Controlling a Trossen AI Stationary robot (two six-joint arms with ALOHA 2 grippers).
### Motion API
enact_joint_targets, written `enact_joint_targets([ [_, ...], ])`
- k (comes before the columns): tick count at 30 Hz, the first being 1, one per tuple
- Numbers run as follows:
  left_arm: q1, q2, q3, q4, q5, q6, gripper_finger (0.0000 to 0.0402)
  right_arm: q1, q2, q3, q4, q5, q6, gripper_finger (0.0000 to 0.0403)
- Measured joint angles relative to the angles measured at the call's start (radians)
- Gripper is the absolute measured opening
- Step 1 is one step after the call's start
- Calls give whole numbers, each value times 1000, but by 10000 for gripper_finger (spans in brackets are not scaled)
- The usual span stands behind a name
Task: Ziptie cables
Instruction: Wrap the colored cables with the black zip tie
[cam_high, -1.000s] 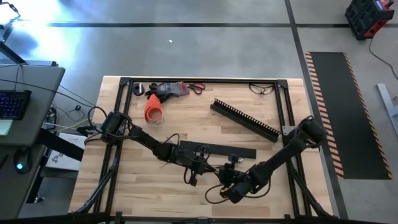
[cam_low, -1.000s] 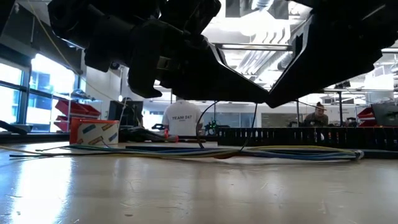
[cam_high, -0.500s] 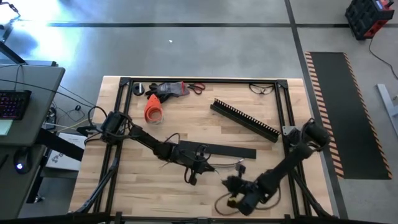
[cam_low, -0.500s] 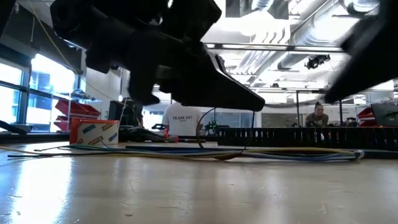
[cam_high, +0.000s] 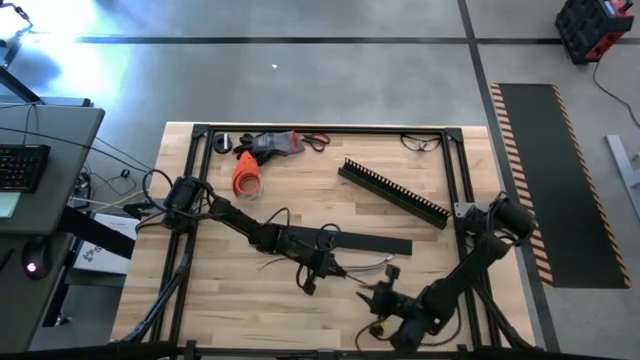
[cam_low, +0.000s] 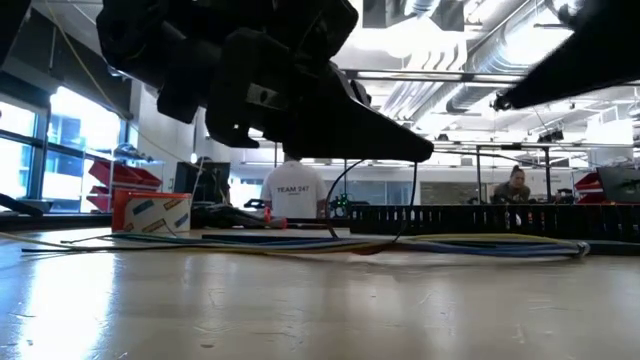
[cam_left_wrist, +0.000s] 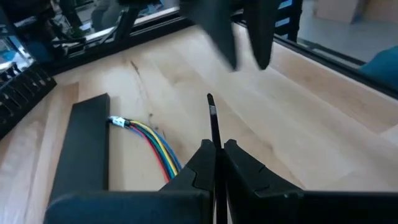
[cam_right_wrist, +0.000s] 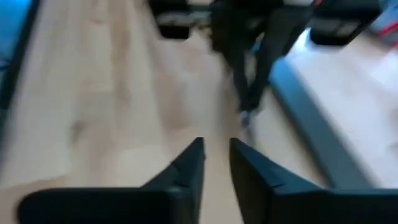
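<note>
Right gripper (cam_high: 375, 300) retreated toward near edge, slightly spread — left gripper (cam_left_wrist: 214, 155) pinching zip tie (cam_left_wrist: 212, 118); cables (cam_left_wrist: 155, 146) lie crosswise.

"TEAM 247" on white shirt back (cam_low: 295, 190)

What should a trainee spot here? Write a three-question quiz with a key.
1. True or false: the left pincer is shut on a black zip tie.
2. The coloured cables lie beside: A, the flat black bar; B, a blue bin; C, a white plate.
3. Fill in: between the fingers of the right pincer there is ____.
Key: 1 true; 2 A; 3 nothing.
</note>
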Motion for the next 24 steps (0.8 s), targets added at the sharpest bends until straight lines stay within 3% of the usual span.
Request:
enact_joint_targets([
  [5, 2, 0, 0, -1, 15, -13, 0, -62, 28, 0, 4, 40, -85, 138],
  [10, 1, 0, 0, 0, 18, -13, 0, -108, 86, 0, 74, -32, -174, 155],
  [17, 1, 0, 0, -3, 18, -13, 0, -110, 106, 0, 94, 48, -140, 105],
  [24, 0, 0, 0, -5, 22, -13, 0, -99, 106, 0, 110, 55, -148, 21],
])
